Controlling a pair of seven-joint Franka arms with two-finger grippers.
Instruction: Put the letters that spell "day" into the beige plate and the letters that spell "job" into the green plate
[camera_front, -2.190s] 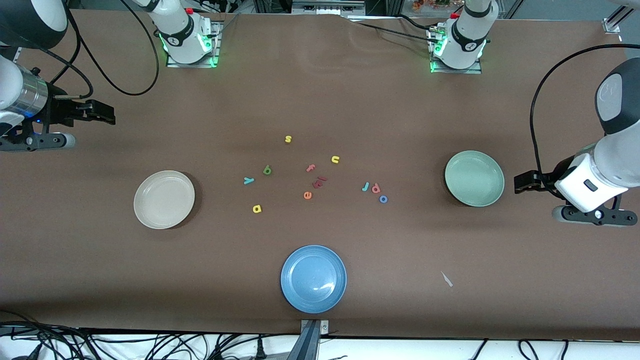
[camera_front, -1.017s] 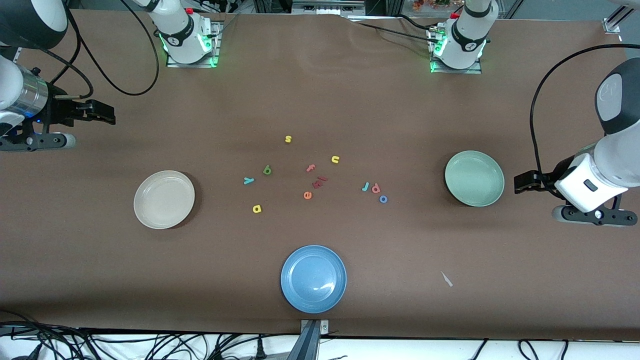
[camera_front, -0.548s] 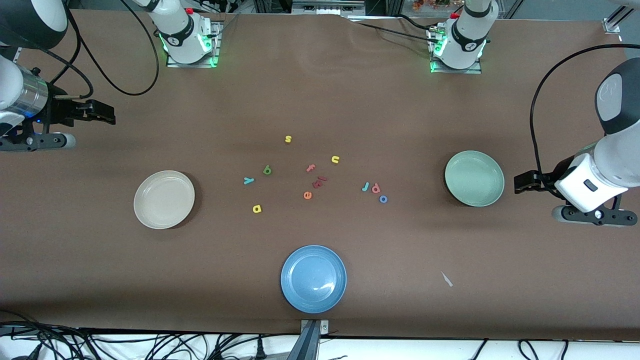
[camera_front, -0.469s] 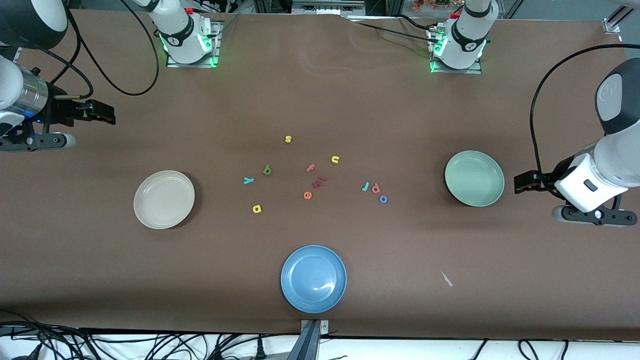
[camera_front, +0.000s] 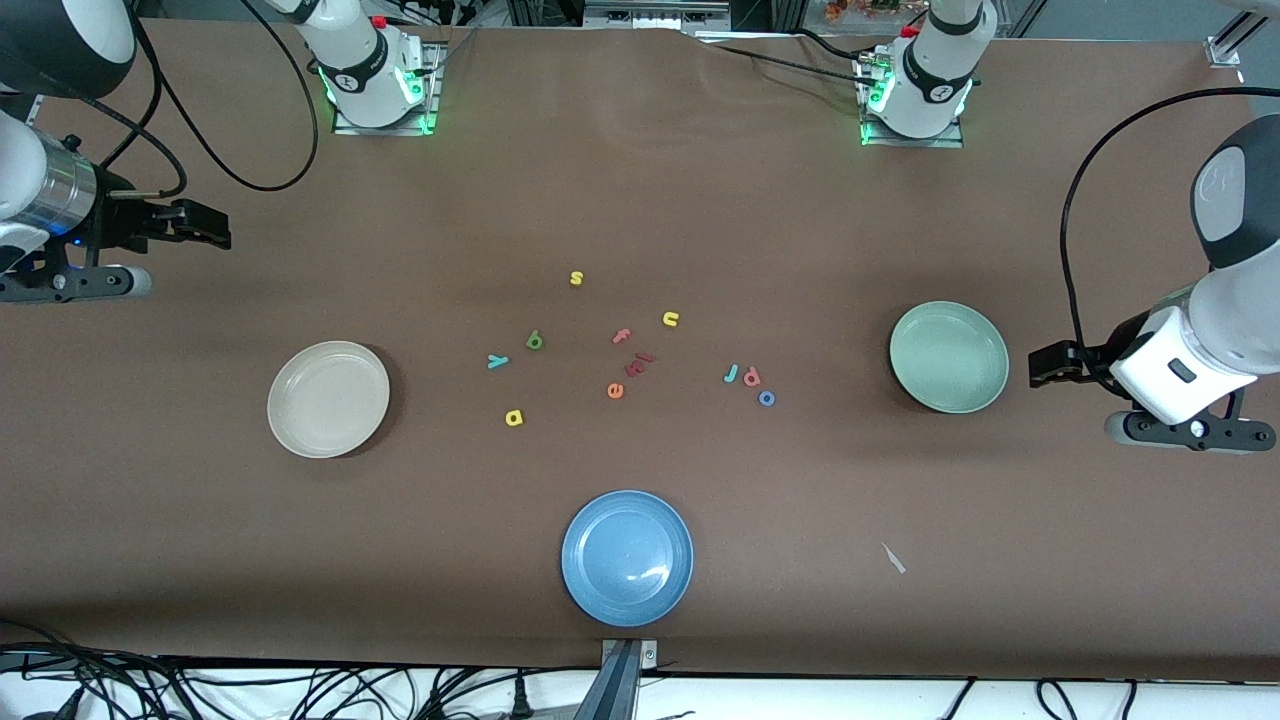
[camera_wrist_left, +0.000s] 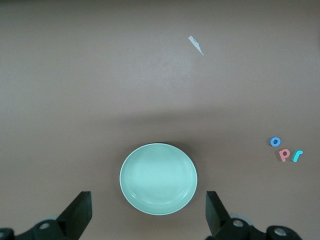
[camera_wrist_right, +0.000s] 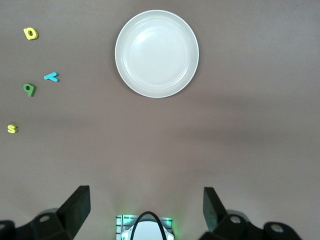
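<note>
both arms wait, raised at the table's two ends. the left gripper (camera_front: 1040, 364) hangs in the air at the left arm's end, its fingers (camera_wrist_left: 80, 212) spread wide and holding nothing. the right gripper (camera_front: 215, 230) hangs at the right arm's end, its fingers (camera_wrist_right: 77, 205) also wide apart and empty.

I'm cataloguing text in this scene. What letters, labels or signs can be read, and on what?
No printed labels; the only text is loose foam letters on the table:
"s", yellow
"u", yellow
"b", green
"y", teal
"a", yellow
"f", pink
"e", orange
"j", teal
"p", salmon
"o", blue
Dark red pieces: unreadable.
</note>
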